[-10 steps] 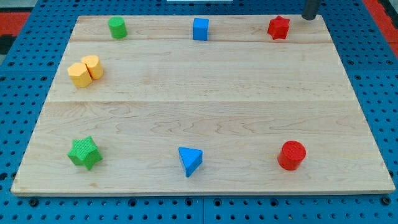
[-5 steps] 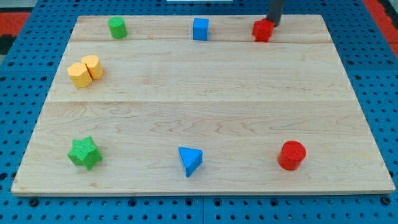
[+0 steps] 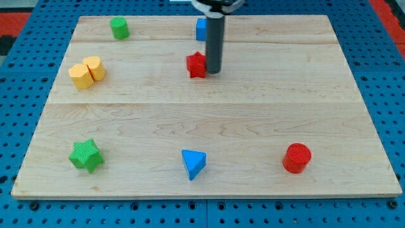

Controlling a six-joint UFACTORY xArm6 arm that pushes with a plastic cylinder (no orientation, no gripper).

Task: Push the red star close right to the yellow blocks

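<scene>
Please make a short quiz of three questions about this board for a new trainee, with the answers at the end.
1. True or false: my tip is at the view's right side of the red star.
2. Which block does the rod partly hide? A) blue cube B) green cylinder C) red cylinder
3. Fill in: the two yellow blocks are ____ each other.

Key: 1 true; 2 A; 3 touching.

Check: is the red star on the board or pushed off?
On the board. The red star sits on the wood, upper middle, with my tip against its right side.
</scene>
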